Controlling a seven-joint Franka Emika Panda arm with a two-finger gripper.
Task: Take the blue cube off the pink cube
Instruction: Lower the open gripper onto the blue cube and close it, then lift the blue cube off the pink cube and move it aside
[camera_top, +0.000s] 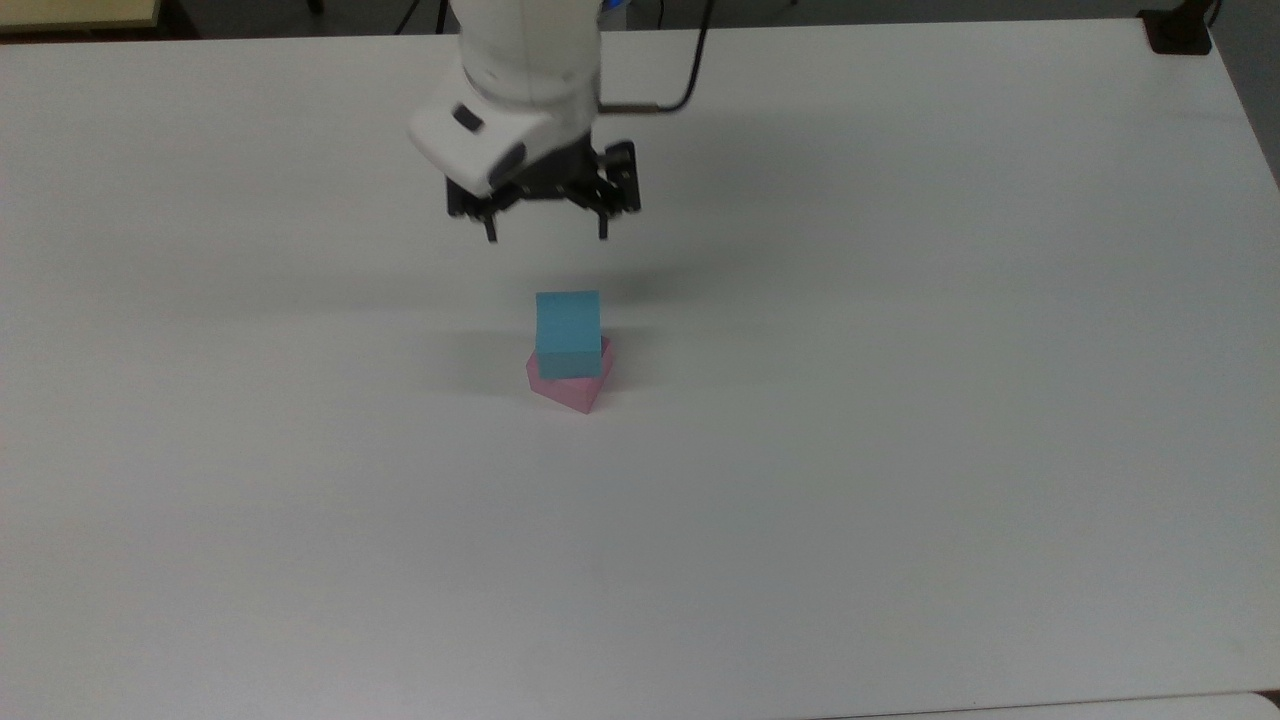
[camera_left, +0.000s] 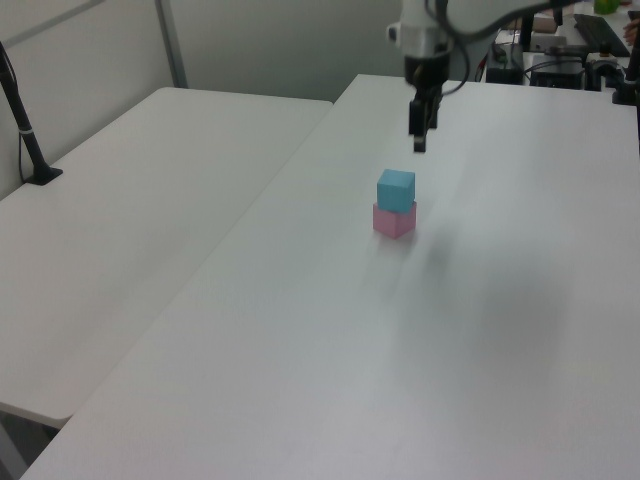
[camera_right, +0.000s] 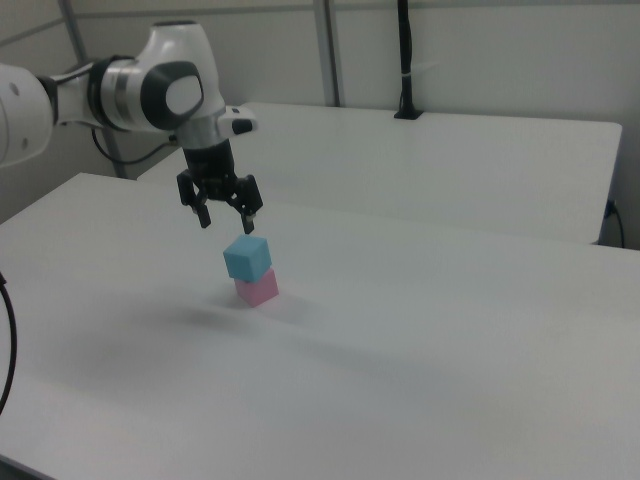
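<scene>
The blue cube (camera_top: 568, 332) (camera_left: 396, 188) (camera_right: 247, 257) rests on top of the pink cube (camera_top: 574, 388) (camera_left: 394, 221) (camera_right: 258, 289), turned a little against it, near the middle of the white table (camera_top: 900, 400). My gripper (camera_top: 547, 236) (camera_left: 418, 140) (camera_right: 228, 217) hangs open just above the blue cube, a bit towards the table's far side in the top view. Its two black fingers point down and touch nothing.
A second white table (camera_left: 150, 200) adjoins this one at the left view's left. A black post (camera_top: 1178, 30) (camera_left: 25, 130) (camera_right: 405, 60) stands on a table corner. Equipment sits behind the far edge (camera_left: 570, 50).
</scene>
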